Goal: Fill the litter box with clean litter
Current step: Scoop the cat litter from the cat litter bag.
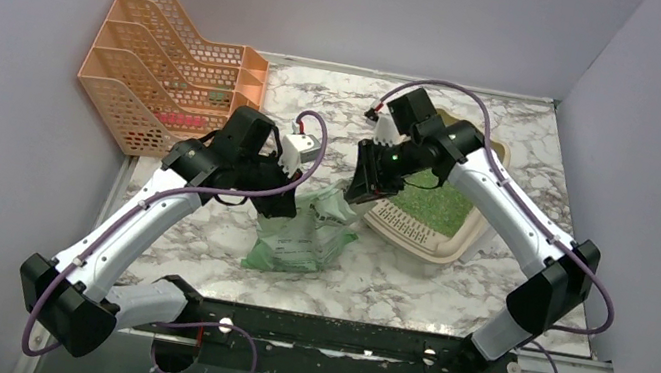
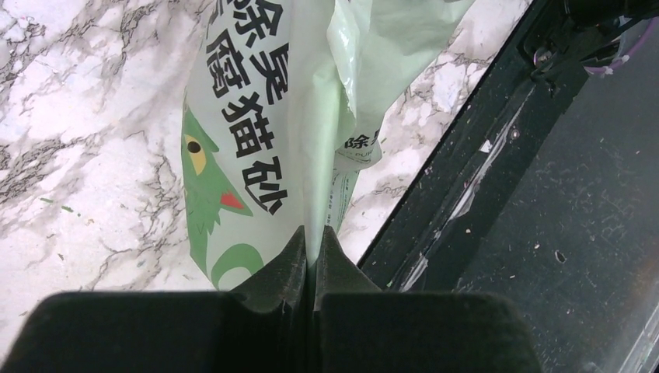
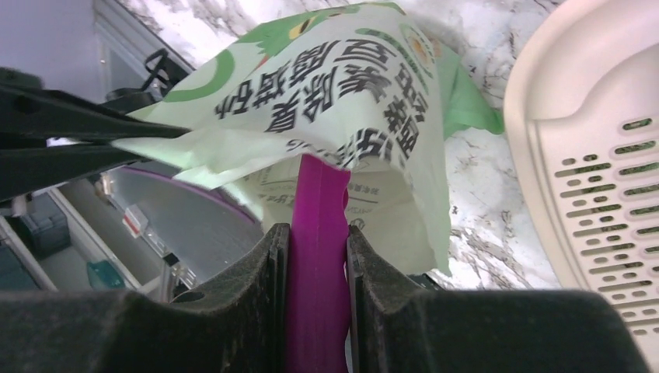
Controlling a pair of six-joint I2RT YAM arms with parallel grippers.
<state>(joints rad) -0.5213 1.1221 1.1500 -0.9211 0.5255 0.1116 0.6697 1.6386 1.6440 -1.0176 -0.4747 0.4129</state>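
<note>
The beige litter box [image 1: 459, 241] lies right of centre with green litter [image 1: 437, 204] spread inside; its slotted lip [image 3: 614, 194] shows in the right wrist view. The translucent green litter bag [image 1: 303, 235] with dark print lies on the marble just left of the box. My left gripper [image 1: 286, 195] is shut on a fold of the bag's top edge [image 2: 319, 155] and holds it up. My right gripper [image 1: 367, 189] is shut on the handle of the magenta scoop [image 3: 319, 194], whose far end is hidden inside the bag's open mouth [image 3: 342, 101].
An orange mesh file rack [image 1: 164, 67] stands at the back left against the wall. The black mounting rail [image 1: 332, 334] runs along the table's near edge. Purple walls close in on the left, back and right.
</note>
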